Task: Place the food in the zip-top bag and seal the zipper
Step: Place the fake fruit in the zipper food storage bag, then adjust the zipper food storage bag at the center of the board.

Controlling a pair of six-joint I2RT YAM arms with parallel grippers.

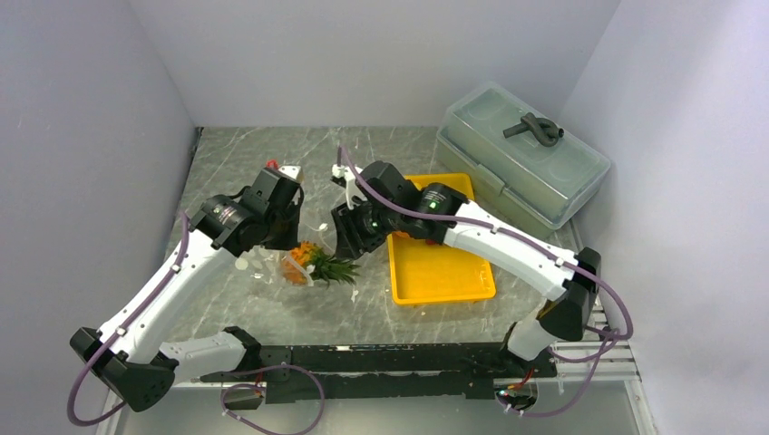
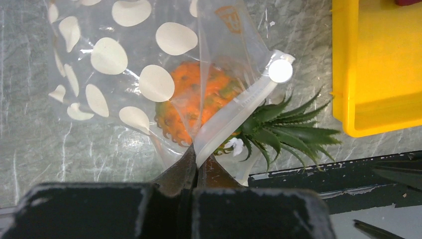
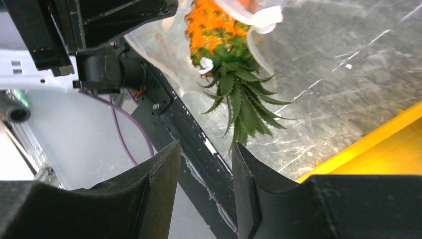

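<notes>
Left pincer [image 2: 197, 162] pinches one bag [image 2: 124, 45] (one pineapple [image 2: 189, 92] half-in).

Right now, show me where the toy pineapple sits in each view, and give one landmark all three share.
Top external: pineapple at centre, just left of the yellow tray.
Left wrist: pineapple mid-frame, body in the zip-top bag, crown pointing right toward the tray.
Right wrist: pineapple top centre, crown pointing down; tray at lower right.
Shared landmark: the yellow tray.
</notes>
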